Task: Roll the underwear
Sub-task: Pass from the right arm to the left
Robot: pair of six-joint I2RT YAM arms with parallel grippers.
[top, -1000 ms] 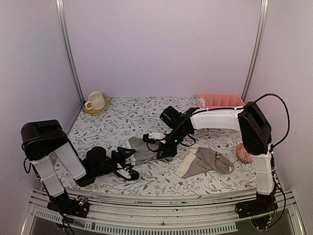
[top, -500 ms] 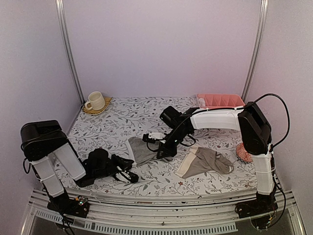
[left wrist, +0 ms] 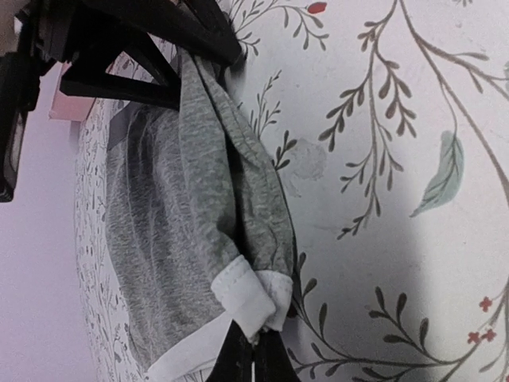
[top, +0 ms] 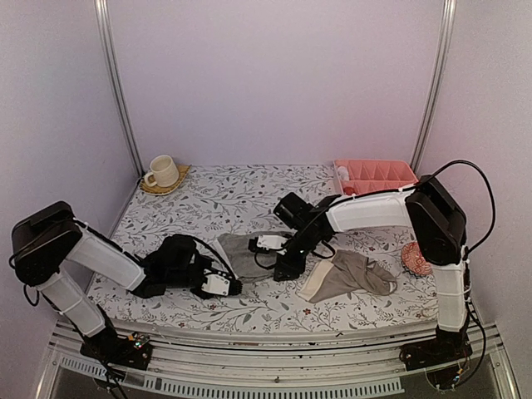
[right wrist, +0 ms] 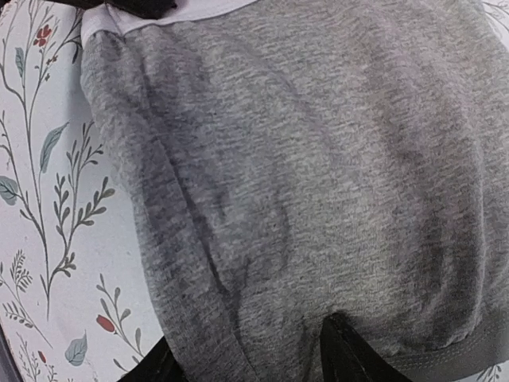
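Note:
The grey underwear [top: 246,253] with white edging lies partly bunched on the flowered table, between the two grippers. My left gripper [top: 229,284] is shut on its near corner. In the left wrist view the fingertips [left wrist: 256,360] pinch the folded white edging [left wrist: 253,296]. My right gripper [top: 281,268] stands open at the cloth's right side. Its two black fingers [right wrist: 343,354] rest apart on the grey underwear [right wrist: 302,159]. The taupe underwear [top: 349,274] with a cream waistband lies flat to the right, untouched.
A cream cup on a saucer [top: 162,172] stands at the back left. A pink tray [top: 376,172] sits at the back right. A pink coaster lies by the right arm. Metal posts rise at both back corners.
My left gripper has shut on the white edging of the grey underwear. My right gripper has opened and let go of the cloth.

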